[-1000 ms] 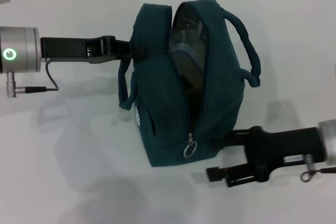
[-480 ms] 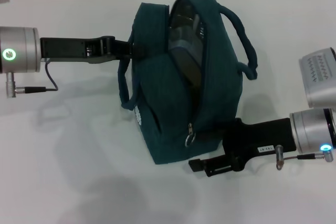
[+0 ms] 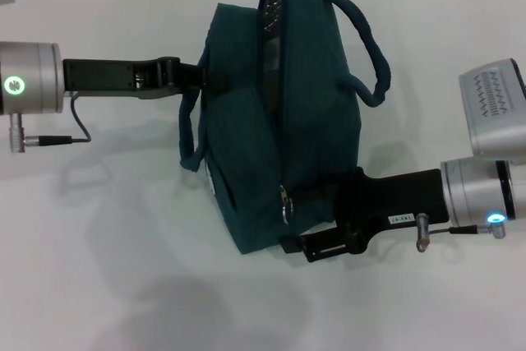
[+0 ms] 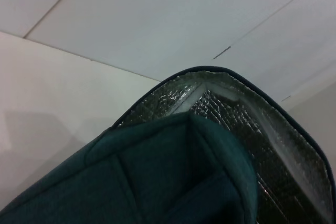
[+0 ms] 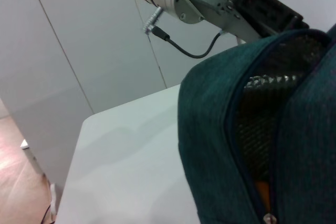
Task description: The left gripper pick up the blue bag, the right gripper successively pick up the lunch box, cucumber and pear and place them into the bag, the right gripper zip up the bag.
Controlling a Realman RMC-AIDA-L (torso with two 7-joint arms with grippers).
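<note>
The blue bag [image 3: 279, 121] rests on the white table, its top slit narrow. My left gripper [image 3: 203, 76] is shut on its upper left edge; the left wrist view shows teal fabric [image 4: 157, 177] and foil lining [image 4: 247, 119]. My right gripper [image 3: 289, 221] is at the bag's near lower corner with its fingers apart. One finger lies across the fabric up to the silver zipper pull [image 3: 284, 203], the other sits under the corner. Inside the slit an orange patch of the pear [image 5: 263, 193] shows. The lunch box and cucumber are hidden.
A bare white table [image 3: 107, 269] lies under both arms. A grey ribbed part of the right arm [image 3: 493, 113] hangs at the right edge. A cable [image 3: 57, 139] loops under the left wrist. The table's edge [image 5: 79, 129] drops to the floor beside grey wall panels.
My right gripper has moved left against the bag's lower corner. The bag has tilted, its opening has narrowed, and the zipper pull has risen. The left arm stays still.
</note>
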